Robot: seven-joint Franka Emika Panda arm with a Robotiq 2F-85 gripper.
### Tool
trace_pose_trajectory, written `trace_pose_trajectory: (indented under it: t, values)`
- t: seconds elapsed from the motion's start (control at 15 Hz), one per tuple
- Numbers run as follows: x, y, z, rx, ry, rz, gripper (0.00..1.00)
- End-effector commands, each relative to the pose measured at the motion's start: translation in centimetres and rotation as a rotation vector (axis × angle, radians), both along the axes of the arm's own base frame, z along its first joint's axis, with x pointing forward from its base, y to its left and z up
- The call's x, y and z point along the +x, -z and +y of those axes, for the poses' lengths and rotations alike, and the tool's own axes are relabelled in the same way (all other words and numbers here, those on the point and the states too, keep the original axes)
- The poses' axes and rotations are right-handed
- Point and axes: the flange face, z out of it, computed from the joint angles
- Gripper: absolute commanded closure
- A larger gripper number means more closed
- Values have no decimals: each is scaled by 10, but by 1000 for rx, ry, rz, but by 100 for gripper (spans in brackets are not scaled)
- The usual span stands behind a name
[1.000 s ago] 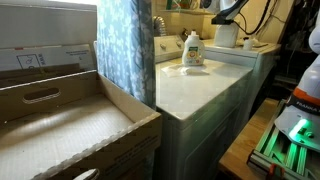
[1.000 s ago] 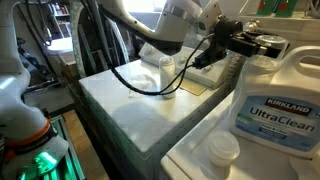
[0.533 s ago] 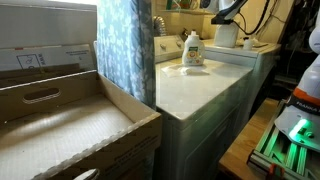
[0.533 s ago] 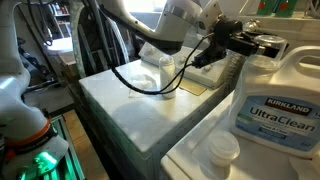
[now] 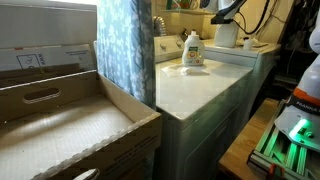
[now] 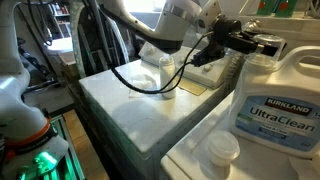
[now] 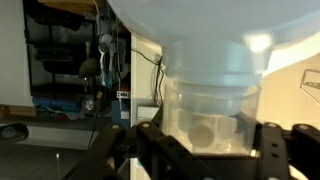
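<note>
So, change: none that I can find. Over the last second my tool [image 6: 263,46], the arm and everything on the bench [image 6: 120,105] sit in the same spots in every view.
Meaning: a standstill at the jug [image 6: 272,112]. It has been neither raised nor let go, and the gap between my fingers has held steady.
Tool state: roughly half open, with the fingers [image 7: 125,152] standing on either side of the jug's clear cap along the bottom of the wrist view. I cannot tell whether the pads press on the cap or only flank it.
Jug place: in an exterior view it fills the lower right of the frame, blue label toward the camera. In an exterior view it also shows small at the upper right [image 5: 227,35], directly under my tool.
Jug axis: the long axis is vertical, with the base on the bench.
Jug pointing: the neck end points up, toward my tool. In the wrist view the body fills the top of the frame and the clear cap sits below it, so I judge that picture to be upside down.
Neighbours: a small bottle [image 6: 165,72] stands upright mid-frame, well apart from the jug. A white cap [image 6: 222,150] lies on the bench at lower centre, just in front of the jug.
</note>
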Motion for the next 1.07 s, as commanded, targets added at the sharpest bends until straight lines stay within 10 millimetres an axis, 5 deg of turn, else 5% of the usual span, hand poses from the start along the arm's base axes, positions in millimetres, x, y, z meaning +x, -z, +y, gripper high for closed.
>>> trace_pose_trajectory:
  t: [0.0, 1.0]
  values:
    - [-8, 21, 5, 62, 0, 42, 66]
    - [-36, 29, 0, -28, -204, 10, 66]
